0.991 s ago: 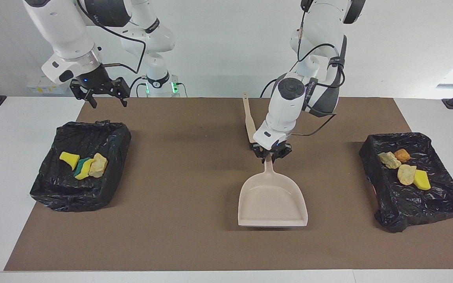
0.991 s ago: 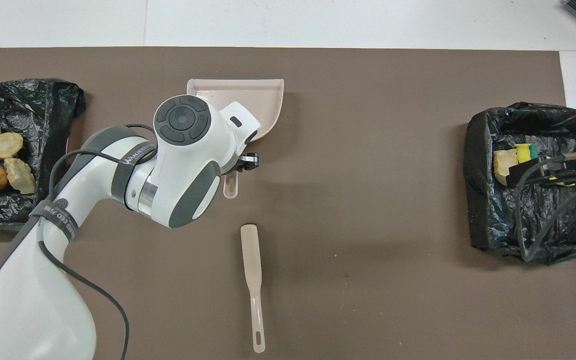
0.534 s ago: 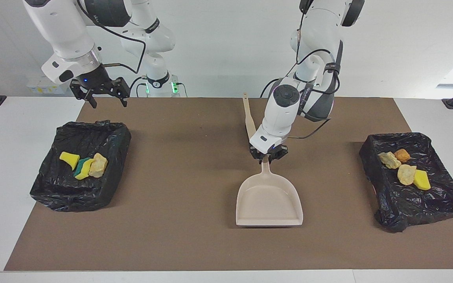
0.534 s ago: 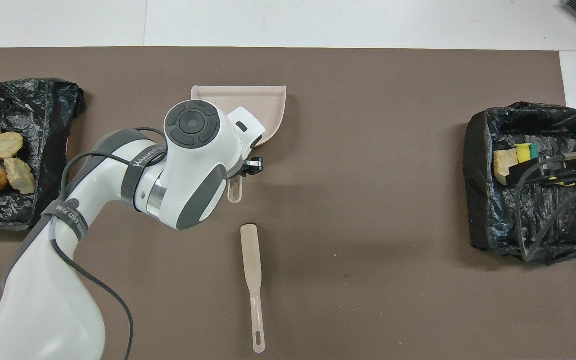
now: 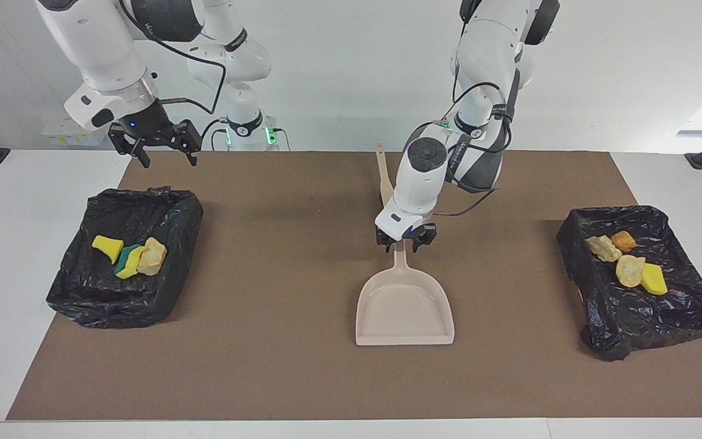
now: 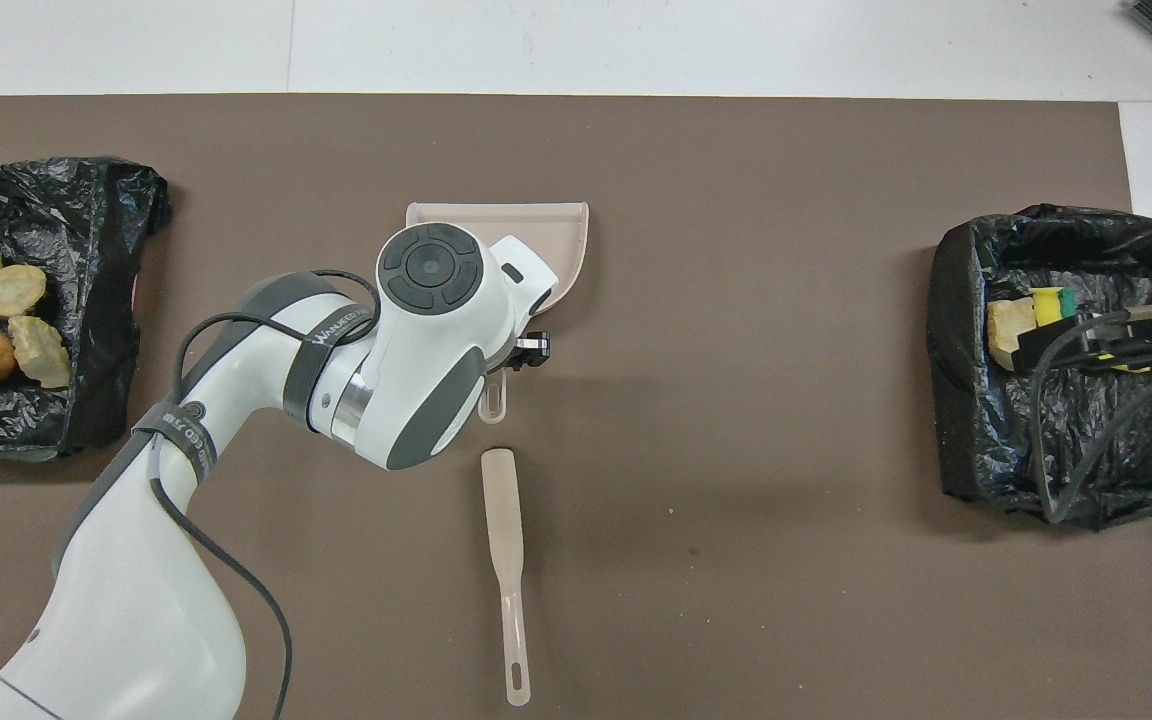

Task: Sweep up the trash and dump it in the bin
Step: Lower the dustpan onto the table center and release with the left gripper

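Observation:
The beige dustpan (image 5: 404,308) lies flat on the brown mat mid-table with nothing in it. My left gripper (image 5: 401,242) stands low over the middle of its handle (image 5: 398,259), fingers parted either side of it. Trash lies in two black-lined bins. The bin (image 5: 83,299) at the right arm's end holds a yellow sponge (image 5: 107,247), a green-topped sponge (image 5: 127,261) and a tan lump (image 5: 152,256). The bin (image 5: 649,329) at the left arm's end holds several scraps (image 5: 630,270). My right gripper (image 5: 168,160) waits open, raised over the first bin.
The beige brush (image 6: 504,560) lies on the mat nearer to the robots than the dustpan, its tip close to the dustpan handle (image 6: 493,400). A few crumbs (image 6: 673,513) dot the mat beside the brush. The left arm's forearm covers part of the dustpan from above.
The left arm has carried and lowered the dustpan toward the robots and toward the right arm's end. Its fingers, shut on the handle before, now stand apart. The right arm has not moved.

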Controlling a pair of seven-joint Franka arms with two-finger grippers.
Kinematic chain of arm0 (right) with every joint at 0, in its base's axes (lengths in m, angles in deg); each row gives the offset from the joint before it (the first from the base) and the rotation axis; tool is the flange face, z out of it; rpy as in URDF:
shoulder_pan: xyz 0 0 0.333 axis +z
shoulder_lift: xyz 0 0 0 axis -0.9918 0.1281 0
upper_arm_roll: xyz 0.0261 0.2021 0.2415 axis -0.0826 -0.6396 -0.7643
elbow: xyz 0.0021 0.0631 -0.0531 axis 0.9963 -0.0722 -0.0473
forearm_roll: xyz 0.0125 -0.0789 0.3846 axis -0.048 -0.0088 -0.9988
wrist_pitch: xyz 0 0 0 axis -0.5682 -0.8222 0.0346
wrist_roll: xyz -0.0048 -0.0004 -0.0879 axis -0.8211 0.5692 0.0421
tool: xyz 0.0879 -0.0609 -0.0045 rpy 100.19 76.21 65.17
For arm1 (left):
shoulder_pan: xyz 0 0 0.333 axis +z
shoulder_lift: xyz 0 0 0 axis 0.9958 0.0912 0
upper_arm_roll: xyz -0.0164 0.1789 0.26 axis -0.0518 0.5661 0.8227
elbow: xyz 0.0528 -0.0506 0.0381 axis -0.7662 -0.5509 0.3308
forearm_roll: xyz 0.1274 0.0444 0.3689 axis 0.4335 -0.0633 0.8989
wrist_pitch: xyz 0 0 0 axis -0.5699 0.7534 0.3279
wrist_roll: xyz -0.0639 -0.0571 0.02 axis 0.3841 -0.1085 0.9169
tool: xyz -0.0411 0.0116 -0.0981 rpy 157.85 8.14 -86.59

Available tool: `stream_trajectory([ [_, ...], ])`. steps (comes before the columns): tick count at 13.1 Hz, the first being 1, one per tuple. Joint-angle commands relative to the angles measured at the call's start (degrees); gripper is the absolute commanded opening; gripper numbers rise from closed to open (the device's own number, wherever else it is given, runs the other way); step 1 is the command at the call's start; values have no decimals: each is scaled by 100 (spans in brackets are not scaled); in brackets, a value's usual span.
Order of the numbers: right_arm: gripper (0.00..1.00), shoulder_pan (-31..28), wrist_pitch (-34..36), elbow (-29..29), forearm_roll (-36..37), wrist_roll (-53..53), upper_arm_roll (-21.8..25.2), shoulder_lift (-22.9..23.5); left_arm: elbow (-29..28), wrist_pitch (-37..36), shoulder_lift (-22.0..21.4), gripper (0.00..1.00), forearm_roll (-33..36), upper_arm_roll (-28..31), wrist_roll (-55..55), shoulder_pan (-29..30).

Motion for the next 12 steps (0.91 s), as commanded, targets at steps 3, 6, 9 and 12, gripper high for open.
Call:
stream_trajectory([
  [3, 100, -43, 4, -104, -34, -23, -36, -112, -119, -548, -658, 100, 3, 113, -145, 351],
  [6, 100, -43, 4, -104, -34, -14, -36, -112, -216, -742, -1334, 100, 3, 113, -1038, 851],
  [9, 100, -43, 4, -104, -34, -14, -36, -112, -76, -1453, -2003, 100, -5, 122, -2233, 1466],
  [12, 100, -43, 4, -104, -34, -14, -36, -112, 344, -2226, -2320, 100, -40, 165, -3053, 1897],
])
